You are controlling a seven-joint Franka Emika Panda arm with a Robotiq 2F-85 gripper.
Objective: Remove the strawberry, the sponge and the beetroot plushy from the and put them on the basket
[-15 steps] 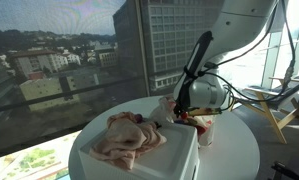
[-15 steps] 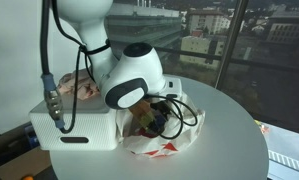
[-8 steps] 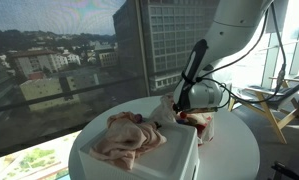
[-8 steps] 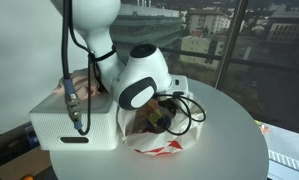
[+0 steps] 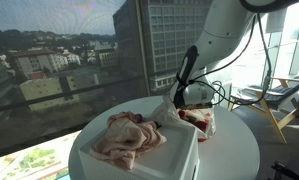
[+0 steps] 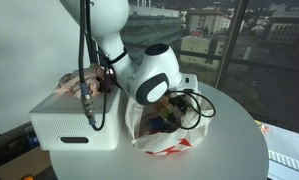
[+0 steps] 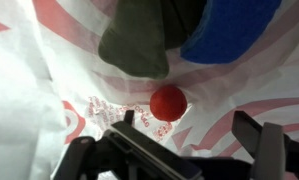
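While jaws gape, strawberry (image 7: 168,102), evenly round.

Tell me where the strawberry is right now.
Wrist view: the strawberry lies at centre on the white-and-red bag, just below the dark olive item and the blue item, above the open hand.

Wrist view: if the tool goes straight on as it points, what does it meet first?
Probably the strawberry, lying on the red-and-white bag just ahead of the open tool. Depth is unclear, so the bag itself might come first.
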